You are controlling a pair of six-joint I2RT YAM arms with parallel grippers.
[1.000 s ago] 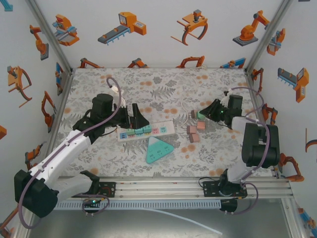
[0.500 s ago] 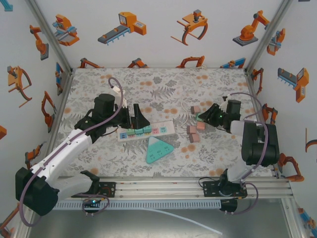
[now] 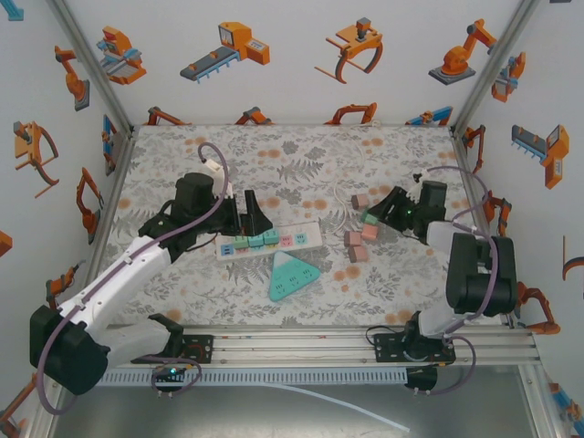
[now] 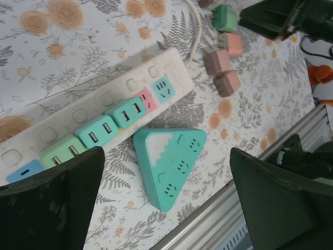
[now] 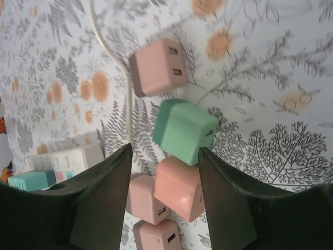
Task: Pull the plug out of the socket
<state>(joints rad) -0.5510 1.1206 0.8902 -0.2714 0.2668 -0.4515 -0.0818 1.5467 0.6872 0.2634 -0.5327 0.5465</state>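
Note:
A white power strip point(image 3: 274, 239) point(image 4: 112, 86) lies at mid table with three plugs in it: one green point(image 4: 62, 150) and two teal point(image 4: 96, 133) point(image 4: 125, 112). My left gripper point(image 3: 252, 219) point(image 4: 166, 208) hovers open over the strip's left half, nothing between its fingers. My right gripper point(image 3: 380, 212) point(image 5: 164, 152) is open at the right, low over loose plugs. A green plug point(image 5: 184, 127) point(image 3: 369, 217) and a salmon plug point(image 5: 179, 187) lie just beyond its fingertips, not gripped.
A teal triangular socket block point(image 3: 292, 276) point(image 4: 169, 164) lies in front of the strip. More loose pink plugs point(image 3: 354, 246) point(image 5: 156, 65) and the strip's white cable point(image 5: 117, 62) lie near the right gripper. The aluminium rail point(image 3: 365, 342) runs along the near edge.
The right gripper has opened wider, leaving the green and pink plugs on the table. The left arm has hardly moved.

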